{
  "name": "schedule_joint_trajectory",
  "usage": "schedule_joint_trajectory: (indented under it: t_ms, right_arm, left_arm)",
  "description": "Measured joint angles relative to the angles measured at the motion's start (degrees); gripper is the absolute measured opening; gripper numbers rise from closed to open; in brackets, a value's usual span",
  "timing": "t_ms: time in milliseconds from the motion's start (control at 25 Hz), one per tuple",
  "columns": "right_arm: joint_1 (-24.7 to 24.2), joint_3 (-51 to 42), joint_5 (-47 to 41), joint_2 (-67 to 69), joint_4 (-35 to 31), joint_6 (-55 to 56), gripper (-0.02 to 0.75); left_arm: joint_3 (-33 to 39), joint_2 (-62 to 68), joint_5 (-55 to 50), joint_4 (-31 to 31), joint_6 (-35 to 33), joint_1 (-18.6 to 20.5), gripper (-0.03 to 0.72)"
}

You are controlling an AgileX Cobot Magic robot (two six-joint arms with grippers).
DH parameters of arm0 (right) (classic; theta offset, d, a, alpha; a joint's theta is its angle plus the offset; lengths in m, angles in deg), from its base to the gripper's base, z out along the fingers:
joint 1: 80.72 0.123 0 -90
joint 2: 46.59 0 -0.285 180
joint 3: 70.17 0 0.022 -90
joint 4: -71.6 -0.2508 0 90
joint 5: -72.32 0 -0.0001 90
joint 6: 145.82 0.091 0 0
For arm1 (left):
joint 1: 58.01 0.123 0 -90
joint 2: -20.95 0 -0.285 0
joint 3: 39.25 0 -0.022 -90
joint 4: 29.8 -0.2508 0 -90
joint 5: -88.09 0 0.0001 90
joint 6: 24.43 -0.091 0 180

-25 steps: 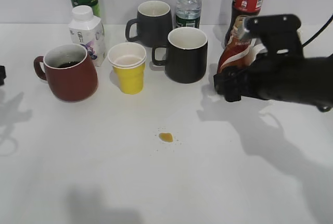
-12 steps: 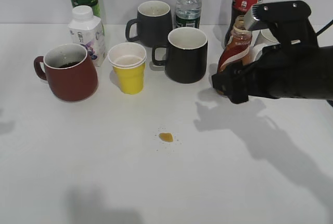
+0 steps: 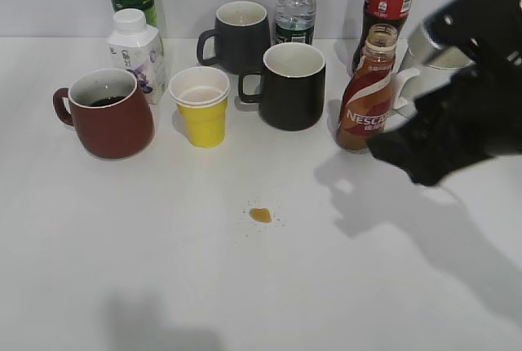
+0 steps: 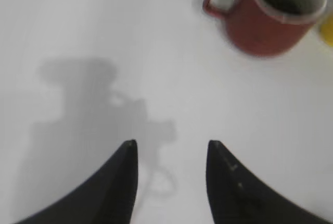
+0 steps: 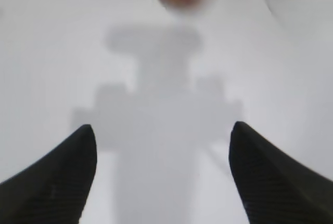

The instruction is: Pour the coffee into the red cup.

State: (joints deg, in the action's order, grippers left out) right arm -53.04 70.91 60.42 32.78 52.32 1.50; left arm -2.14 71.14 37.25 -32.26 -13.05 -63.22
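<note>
I see the coffee [image 3: 369, 94], a curvy clear bottle with its cap off, standing upright on the smooth white table [image 3: 163, 269] just right of a glossy black mug [image 3: 290, 86]. The red cup [image 3: 109, 113], a squat ceramic mug, sits far left holding dark liquid. My right gripper [image 5: 162, 174] is spread wide and empty; the left gripper [image 4: 171, 174] hangs apart over bare tabletop.

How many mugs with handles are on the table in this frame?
4 visible: the red cup at left, a black mug in the centre, a dark grey mug behind it, and a white mug at right, partly hidden by the right arm. More could be hidden there.
</note>
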Motion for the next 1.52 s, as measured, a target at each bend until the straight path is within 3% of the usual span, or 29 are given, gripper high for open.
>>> schedule_joint_trajectory:
  t_ms: [240,360,600,920,1240,1520]
  right_arm:
    - [-0.36,0.00,-19.01,-6.31,27.55,30.20,0.594]
    - [-0.36,0.00,-29.26,-11.53,33.32,40.35,0.594]
    - [-0.36,0.00,-47.72,-27.54,27.76,43.10,0.594]
    - [-0.36,-2.65,-56.74,-50.31,26.13,38.23,0.590]
    - [-0.36,-7.62,-54.83,-68.35,26.06,33.09,0.588]
    - [-0.36,-9.77,-48.55,-70.87,22.58,31.20,0.587]
  left_arm:
    - [-0.14,-2.40,-12.12,-0.05,-3.21,0.00,0.338]
    - [-0.31,-4.31,-17.49,0.89,-7.33,0.00,0.338]
    - [-0.31,-12.82,-18.73,5.65,-11.38,0.00,0.338]
    - [2.72,-25.71,-18.00,5.93,-14.14,0.00,0.323]
    - [9.39,-33.18,-12.11,6.75,-17.77,0.00,0.314]
    - [10.06,-33.18,-10.71,6.75,-17.99,0.00,0.313]
